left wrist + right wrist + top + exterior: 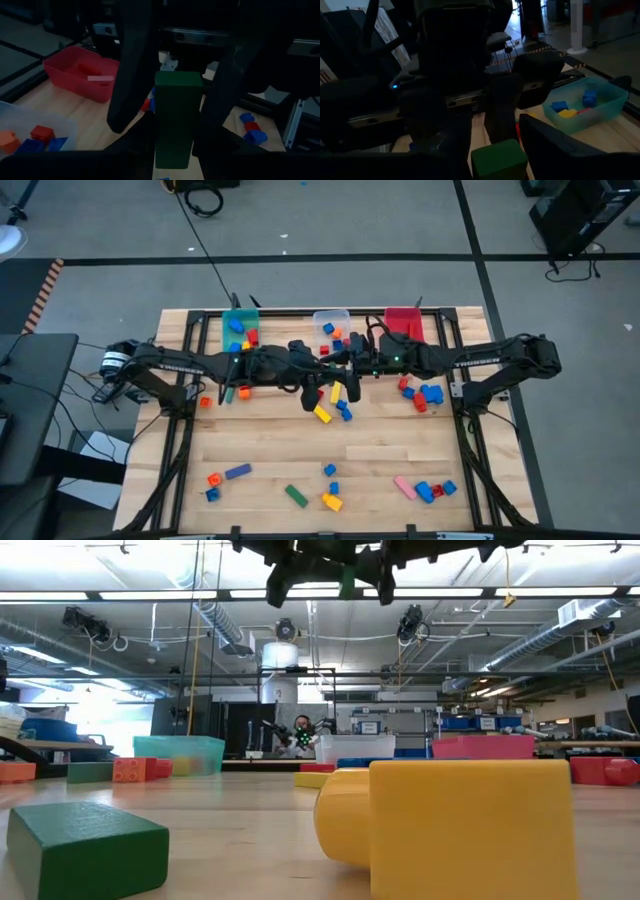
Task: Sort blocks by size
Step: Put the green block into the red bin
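Observation:
A long green block (pixel 177 110) hangs high over the table's middle, in front of the clear bin. It also shows at the top of the low view as the green block (pixel 347 582). My left gripper (pixel 172 162) comes from the table's left and is shut on its near end. My right gripper (pixel 500 150) comes from the right and is open. Its fingers (pixel 131 70) stand on either side of the block's far end (pixel 499 159). I cannot tell whether they touch it. Many other blocks lie loose on the table. My left gripper pinches the green block's near end (pixel 172 152) between its two fingers, coming roughly level from the table's left. The block sticks out forward along the fingers toward the right arm. It is lifted well clear of the table.
At the far edge stand a teal bin (pixel 240 325), a clear bin (pixel 332 322) and a red bin (pixel 403 322), each with blocks in it. Loose blocks lie below the arms and near the front edge, among them a yellow one (pixel 322 414), a green one (pixel 295 496) and a pink one (pixel 404 487).

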### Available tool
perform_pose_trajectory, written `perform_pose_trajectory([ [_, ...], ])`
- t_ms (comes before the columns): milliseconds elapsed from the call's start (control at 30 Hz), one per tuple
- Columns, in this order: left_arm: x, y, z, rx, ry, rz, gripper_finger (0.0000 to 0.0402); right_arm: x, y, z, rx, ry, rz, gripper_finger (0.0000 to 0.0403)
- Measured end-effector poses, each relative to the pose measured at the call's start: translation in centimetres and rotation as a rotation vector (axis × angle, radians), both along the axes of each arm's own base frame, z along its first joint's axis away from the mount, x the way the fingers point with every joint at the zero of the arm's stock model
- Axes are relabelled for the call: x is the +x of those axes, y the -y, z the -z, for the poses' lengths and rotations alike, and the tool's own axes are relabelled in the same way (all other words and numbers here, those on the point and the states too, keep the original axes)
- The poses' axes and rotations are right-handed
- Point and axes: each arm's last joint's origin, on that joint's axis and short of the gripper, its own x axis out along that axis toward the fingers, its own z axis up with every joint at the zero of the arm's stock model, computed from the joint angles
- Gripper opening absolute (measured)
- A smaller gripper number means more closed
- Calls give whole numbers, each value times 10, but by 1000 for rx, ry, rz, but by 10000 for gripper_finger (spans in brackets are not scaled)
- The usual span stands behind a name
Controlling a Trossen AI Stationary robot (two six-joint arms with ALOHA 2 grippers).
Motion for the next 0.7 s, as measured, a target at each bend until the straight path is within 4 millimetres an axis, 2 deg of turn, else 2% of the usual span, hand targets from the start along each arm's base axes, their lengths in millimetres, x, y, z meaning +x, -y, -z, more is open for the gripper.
perform_pose_trajectory([
  [267, 0, -2, -2, -4, 18, -9, 115, 0, 0, 0, -1, -5, 2, 118],
  [700, 0, -2, 0, -9, 2, -16, 132, 0, 0, 2, 19, -14, 2, 121],
])
